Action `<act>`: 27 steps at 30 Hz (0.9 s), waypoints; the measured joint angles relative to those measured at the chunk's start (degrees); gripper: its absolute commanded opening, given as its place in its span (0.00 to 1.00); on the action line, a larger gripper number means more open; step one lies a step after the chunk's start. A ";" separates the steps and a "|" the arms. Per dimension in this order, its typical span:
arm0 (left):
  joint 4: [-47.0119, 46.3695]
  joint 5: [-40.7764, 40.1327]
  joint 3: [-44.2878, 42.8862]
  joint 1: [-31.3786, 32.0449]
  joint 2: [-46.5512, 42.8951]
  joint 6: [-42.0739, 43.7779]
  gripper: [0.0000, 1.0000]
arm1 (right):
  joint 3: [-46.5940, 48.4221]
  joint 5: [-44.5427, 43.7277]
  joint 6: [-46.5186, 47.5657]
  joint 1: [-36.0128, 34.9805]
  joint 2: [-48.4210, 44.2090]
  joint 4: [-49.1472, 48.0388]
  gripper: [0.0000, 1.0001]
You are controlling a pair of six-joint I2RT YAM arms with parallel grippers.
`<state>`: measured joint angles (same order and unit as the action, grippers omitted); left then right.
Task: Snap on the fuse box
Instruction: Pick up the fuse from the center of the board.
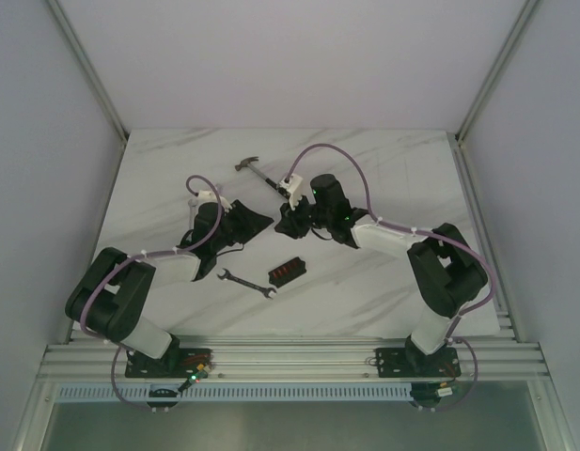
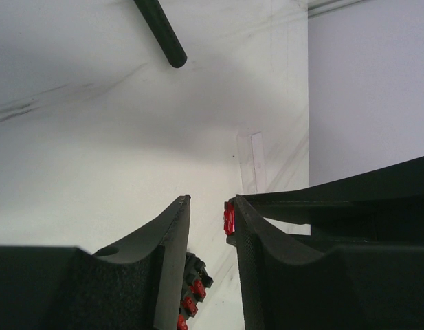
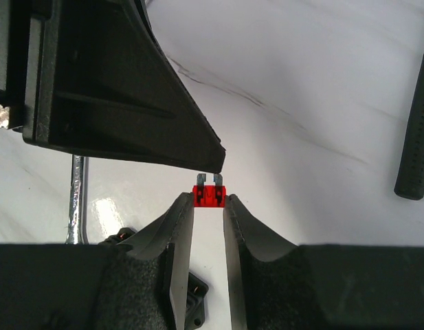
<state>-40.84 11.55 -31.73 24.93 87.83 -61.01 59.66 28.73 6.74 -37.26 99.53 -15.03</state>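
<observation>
Near the fuse box [image 1: 288,272], we see right fingers [image 3: 183,216] pinching a red fuse [image 3: 209,196]; left fingers [image 2: 179,221] narrow, just beside it.

On my overhead feed I count:
- white marbled table [image 1: 177,169]
- hammer [image 1: 255,172], upper centre
- left gripper [image 1: 261,224] and right gripper [image 1: 286,224], tips meeting mid-frame, jaws unreadable from here
- fuse box [image 1: 290,272], just below them
- wrench [image 1: 244,282], just left of the box

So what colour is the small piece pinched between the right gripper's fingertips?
Red, a small plastic fuse with two grey metal prongs; clearest in right wrist view.
</observation>
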 measured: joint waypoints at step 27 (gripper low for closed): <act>-3.28 2.56 0.31 0.00 2.14 -3.34 0.25 | -0.85 0.44 -1.01 -0.59 -0.37 -1.62 0.23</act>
<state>-44.12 14.11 -31.42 24.93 89.97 -64.36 58.81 29.17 5.74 -37.85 99.15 -16.64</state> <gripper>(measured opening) 0.263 0.285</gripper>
